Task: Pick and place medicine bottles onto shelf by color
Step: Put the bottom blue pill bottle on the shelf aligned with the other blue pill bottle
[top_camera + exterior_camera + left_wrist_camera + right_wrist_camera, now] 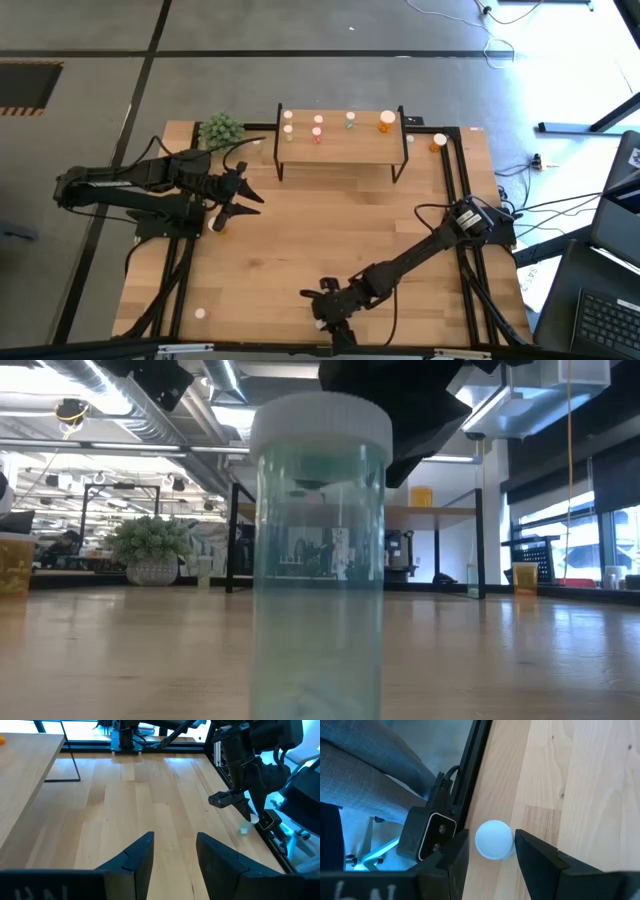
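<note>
Fingers of the right gripper [490,852] straddle a green bottle [494,839], apart, unclamped.
Six o'clock table [300,240] edge; left gripper [252,198] gapes at nine; shelf [340,146] at twelve.

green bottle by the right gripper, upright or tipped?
Upright. The low view shows the green bottle standing on the table, white cap on top; the right wrist view looks down on its cap between the right gripper fingers.

Bright daylight glare, blurred foreground.

Six bottles [317,124] on one shelf [340,147].
</note>
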### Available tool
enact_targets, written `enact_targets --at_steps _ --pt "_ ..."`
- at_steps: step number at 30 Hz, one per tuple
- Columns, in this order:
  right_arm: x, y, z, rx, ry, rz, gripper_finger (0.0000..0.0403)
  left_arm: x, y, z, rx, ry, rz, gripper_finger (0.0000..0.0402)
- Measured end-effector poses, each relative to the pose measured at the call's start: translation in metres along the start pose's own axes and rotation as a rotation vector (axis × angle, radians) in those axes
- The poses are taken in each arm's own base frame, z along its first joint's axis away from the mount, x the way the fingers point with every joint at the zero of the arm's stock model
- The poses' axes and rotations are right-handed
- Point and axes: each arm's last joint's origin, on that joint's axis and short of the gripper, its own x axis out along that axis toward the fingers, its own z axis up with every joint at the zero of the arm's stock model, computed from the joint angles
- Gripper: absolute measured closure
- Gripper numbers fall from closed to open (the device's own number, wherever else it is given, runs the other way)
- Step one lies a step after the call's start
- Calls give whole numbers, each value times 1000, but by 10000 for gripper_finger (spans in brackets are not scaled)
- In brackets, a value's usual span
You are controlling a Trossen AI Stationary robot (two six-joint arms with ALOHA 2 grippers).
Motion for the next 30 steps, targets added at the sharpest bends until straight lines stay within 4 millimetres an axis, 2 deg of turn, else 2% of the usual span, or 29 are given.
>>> enact_targets --at_steps 22,30 --pt "2 -2 -2 1 1 -36 241 0 0 -1 -2 8 1 260" --pt "2 3 -3 -4 -5 -23 241 0 0 -1 -2 7 1 260"
